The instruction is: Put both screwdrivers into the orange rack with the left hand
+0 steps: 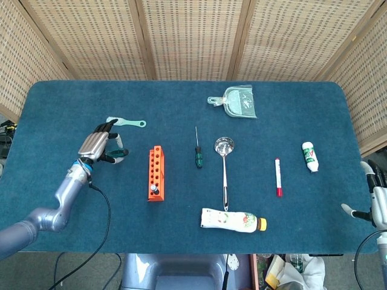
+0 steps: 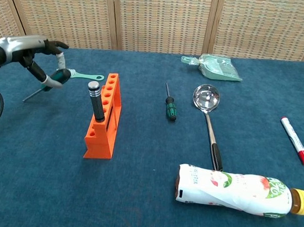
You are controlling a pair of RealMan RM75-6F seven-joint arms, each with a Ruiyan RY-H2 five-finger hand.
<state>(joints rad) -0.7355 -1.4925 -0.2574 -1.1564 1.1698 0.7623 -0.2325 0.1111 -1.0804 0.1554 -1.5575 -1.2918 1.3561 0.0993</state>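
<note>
To the left of the orange rack (image 2: 104,117), the left hand (image 2: 29,52) grips a green-handled screwdriver (image 2: 53,79) in its fingers (image 1: 107,132), lifted and tilted tip-down above the table (image 2: 145,197). The other screwdriver (image 1: 198,153) lies right of the rack. Next, I judge, the tip must be brought upright over a free hole. The right hand (image 1: 375,199) idles open at the table's edge.
</note>
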